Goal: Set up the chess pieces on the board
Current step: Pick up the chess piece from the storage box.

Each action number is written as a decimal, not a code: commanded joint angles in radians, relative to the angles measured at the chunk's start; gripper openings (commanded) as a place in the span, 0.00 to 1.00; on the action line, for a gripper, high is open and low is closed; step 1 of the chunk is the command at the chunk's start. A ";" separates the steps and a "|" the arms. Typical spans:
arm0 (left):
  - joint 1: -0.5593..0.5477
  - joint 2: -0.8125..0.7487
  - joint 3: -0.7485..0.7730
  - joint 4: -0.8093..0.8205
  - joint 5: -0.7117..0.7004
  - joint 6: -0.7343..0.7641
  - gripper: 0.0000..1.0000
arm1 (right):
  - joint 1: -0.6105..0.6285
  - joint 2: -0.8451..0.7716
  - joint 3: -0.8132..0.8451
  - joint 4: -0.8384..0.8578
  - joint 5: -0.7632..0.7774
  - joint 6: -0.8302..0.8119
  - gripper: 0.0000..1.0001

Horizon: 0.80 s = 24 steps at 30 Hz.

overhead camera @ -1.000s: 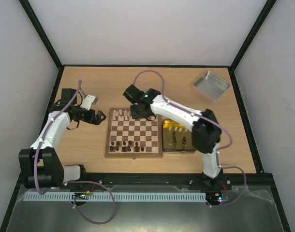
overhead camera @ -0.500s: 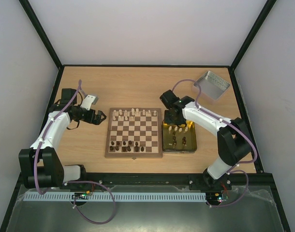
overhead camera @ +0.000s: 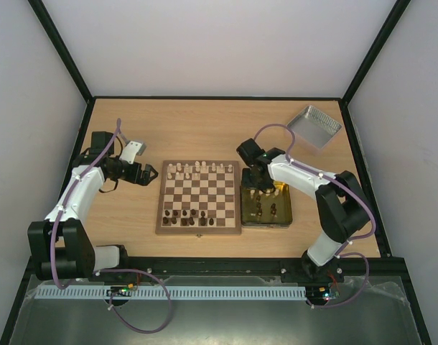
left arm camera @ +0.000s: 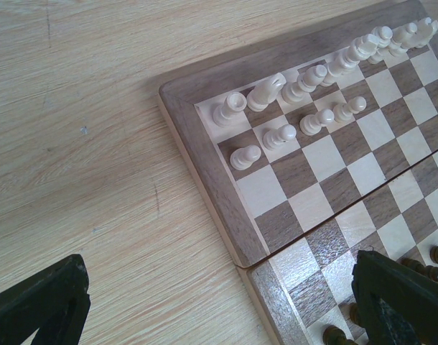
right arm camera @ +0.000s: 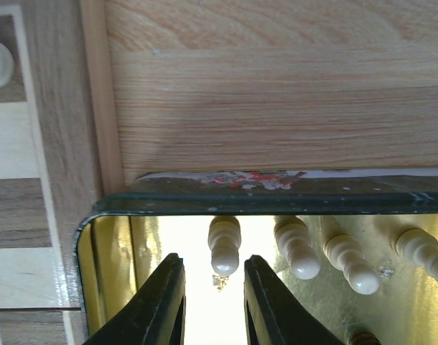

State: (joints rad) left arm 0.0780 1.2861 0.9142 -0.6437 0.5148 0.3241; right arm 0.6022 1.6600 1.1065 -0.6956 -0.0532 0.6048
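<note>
right end effector [right arm camera: 212, 263] parted by cream piece [right arm camera: 225, 246], tin [right arm camera: 312, 202] print unreadable

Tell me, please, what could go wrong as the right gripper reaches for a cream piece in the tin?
1. The right gripper has its jaws only narrowly apart, just short of a cream piece; a fingertip might push it away rather than straddle it.
2. A neighbouring cream piece lies close beside it and could be nudged or pinched too.
3. The tin's far wall stands just beyond, so the piece may jam against it.
</note>
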 commanded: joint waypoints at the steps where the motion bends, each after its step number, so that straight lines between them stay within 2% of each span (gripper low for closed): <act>1: 0.003 0.003 -0.008 -0.008 0.013 -0.005 0.99 | -0.008 0.004 -0.030 0.018 0.010 -0.016 0.22; 24: 0.002 0.005 -0.008 -0.008 0.011 -0.007 0.99 | -0.019 0.057 -0.038 0.054 0.000 -0.024 0.19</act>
State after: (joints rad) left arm 0.0780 1.2881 0.9142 -0.6437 0.5152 0.3241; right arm 0.5884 1.6989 1.0714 -0.6559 -0.0605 0.5865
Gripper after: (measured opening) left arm 0.990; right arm 0.191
